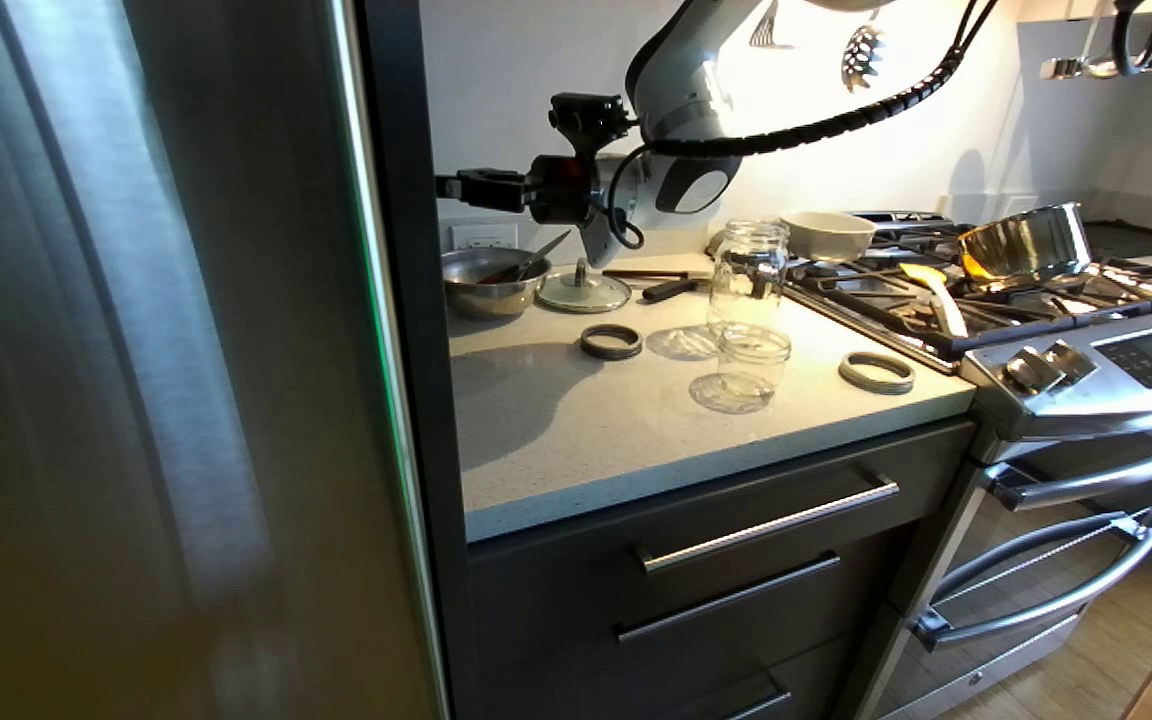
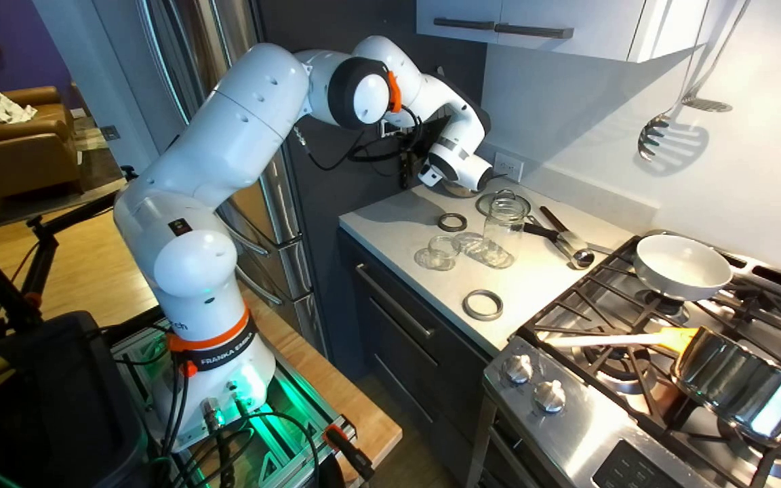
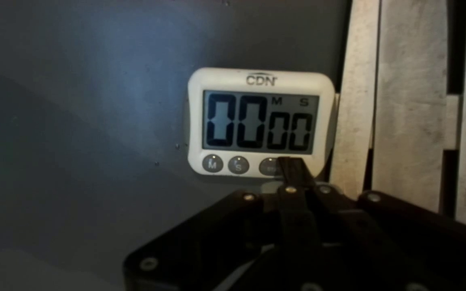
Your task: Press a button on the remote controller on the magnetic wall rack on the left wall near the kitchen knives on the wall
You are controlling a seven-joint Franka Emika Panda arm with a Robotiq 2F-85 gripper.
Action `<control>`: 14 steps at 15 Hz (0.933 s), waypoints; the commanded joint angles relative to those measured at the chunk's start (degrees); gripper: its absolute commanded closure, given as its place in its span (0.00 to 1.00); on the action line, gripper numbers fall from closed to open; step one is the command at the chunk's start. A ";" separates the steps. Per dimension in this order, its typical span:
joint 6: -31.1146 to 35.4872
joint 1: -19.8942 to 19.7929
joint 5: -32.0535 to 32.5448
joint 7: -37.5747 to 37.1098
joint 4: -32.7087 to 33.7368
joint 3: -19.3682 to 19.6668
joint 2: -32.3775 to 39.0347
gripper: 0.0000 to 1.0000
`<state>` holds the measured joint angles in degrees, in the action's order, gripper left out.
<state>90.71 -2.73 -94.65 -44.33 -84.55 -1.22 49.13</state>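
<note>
A white CDN digital timer is mounted on the dark grey wall in the wrist view; its display reads 00 00. Round grey M and S buttons and a wider grey button line its lower edge. My gripper is shut and empty. Its fingertips overlap the right part of the wider button; whether they touch it I cannot tell. In an exterior view the gripper points level toward the wall, its tips partly hidden behind the fridge edge. The timer is hidden in both exterior views.
Flat metal blades hang just right of the timer. Below the arm, a metal bowl, a glass lid and glass jars stand on the counter. The fridge is near, and a stove adjoins the counter.
</note>
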 commanded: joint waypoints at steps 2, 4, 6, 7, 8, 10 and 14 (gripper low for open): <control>-0.19 0.18 1.27 -0.96 1.11 -0.08 0.70 1.00; -0.17 0.28 1.12 -0.96 1.32 -0.26 0.83 1.00; -0.13 0.39 0.86 -1.14 1.59 -0.48 1.03 1.00; -0.17 0.43 0.78 -1.31 1.72 -0.59 1.16 1.00; -0.24 0.46 0.73 -1.41 1.80 -0.68 1.26 1.00; -0.27 0.50 1.06 -1.51 1.86 -0.54 1.30 1.00; -0.65 -0.16 1.51 -0.55 1.12 -0.03 0.44 1.00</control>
<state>90.67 -2.76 -94.42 -44.50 -84.28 -1.26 49.22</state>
